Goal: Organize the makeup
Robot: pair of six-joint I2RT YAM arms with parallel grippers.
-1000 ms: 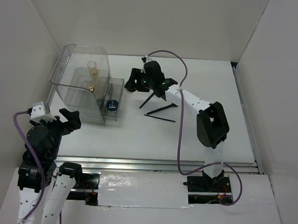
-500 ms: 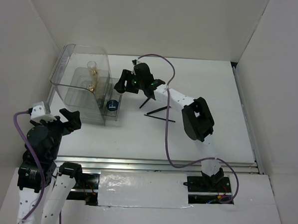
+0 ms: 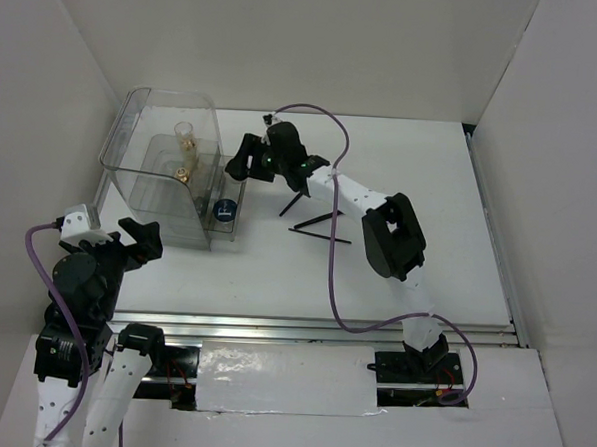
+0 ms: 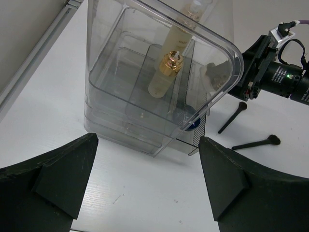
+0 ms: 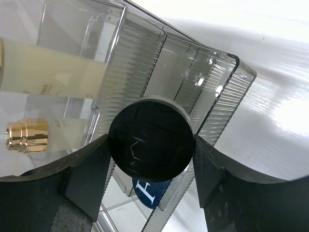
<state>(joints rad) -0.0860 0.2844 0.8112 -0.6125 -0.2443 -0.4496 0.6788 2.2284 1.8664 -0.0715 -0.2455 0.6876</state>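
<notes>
The dark blue compact (image 3: 224, 212) bears a white F-like letter.

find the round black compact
Right wrist view: round black compact clamped in the right gripper, at the clear plastic box, near the dark blue compact.

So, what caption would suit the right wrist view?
Right tool holds a round black compact by the clear box, where a blue compact lies.

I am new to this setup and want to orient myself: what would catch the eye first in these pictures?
The right gripper holds a round black compact just by the low compartments of the clear plastic box, which holds two bottles. Thin black brushes lie on the white table right of the box; the left gripper hangs open at the near left.
</notes>
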